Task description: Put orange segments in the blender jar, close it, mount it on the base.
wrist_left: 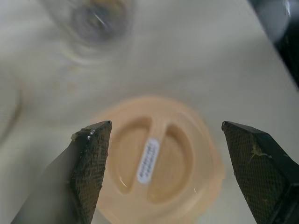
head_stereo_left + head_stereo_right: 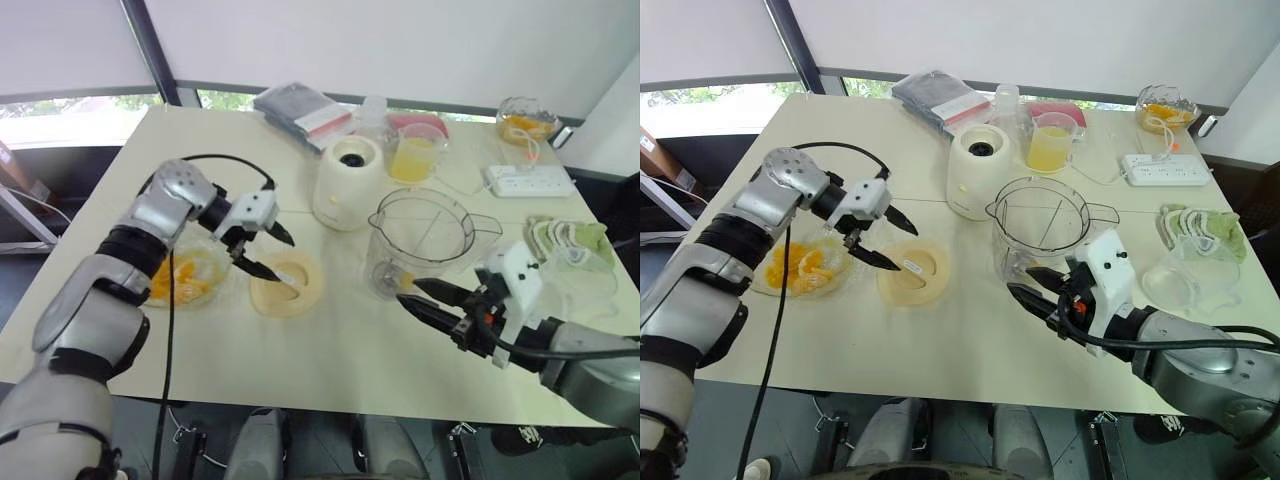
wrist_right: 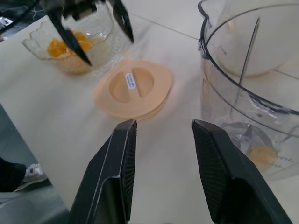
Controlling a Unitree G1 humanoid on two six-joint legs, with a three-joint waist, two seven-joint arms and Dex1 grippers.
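lid (image 2: 287, 284) lies between bowl (image 2: 186, 276) and blender jar (image 2: 422, 240).

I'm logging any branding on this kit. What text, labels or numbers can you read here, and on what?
White sticker on the lid: printed, too blurred to read.
Faint markings low on the blender jar: too small to read.
Nothing else legible.

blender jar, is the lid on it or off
Off. The blender jar stands upright with its top open, and the round cream lid lies flat on the table beside it, under the open left end effector.
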